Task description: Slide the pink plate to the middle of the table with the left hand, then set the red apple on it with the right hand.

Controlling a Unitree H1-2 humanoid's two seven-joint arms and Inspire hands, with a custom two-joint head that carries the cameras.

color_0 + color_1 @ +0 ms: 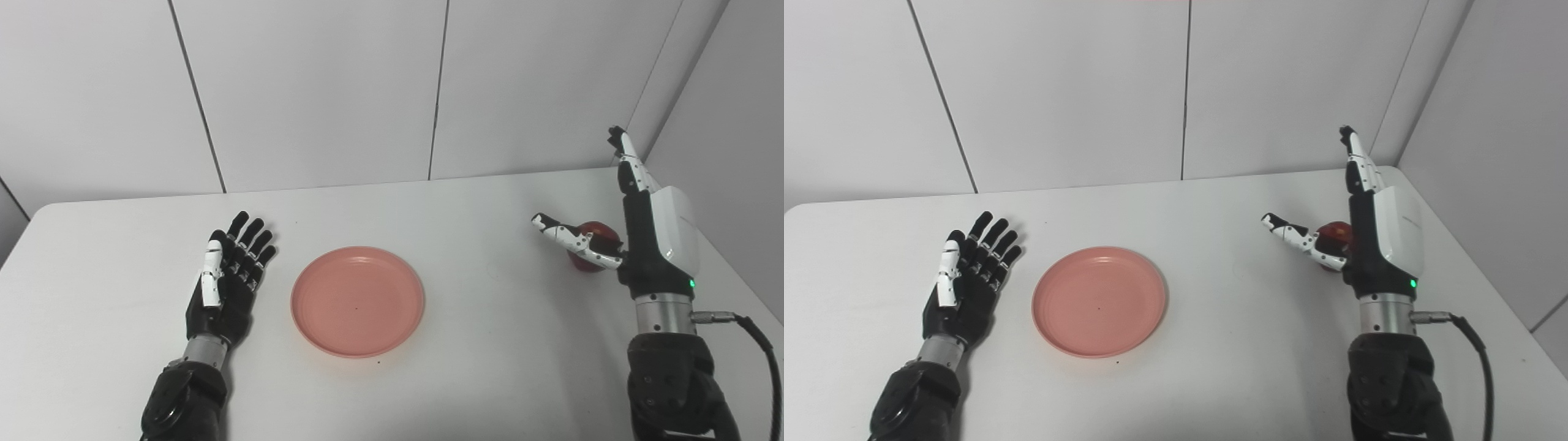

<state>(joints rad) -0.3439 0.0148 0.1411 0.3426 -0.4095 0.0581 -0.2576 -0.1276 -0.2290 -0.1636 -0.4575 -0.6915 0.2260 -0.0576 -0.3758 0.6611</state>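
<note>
So the pink plate (358, 301) sits mid-table, left hand (226, 282) flat and empty beside it. Right hand (637, 233) is spread open above the red apple (593, 236) near the right edge, not gripping. I'd close fingers fully around it before lifting.

I see a white table (478, 343) with rounded corners filling the lower part of both views — its surface is matte and plain, with a few tiny dark specks. Behind it stands a wall of pale grey panels (318, 92), split by thin dark seams, meeting another wall at the far right corner.
</note>
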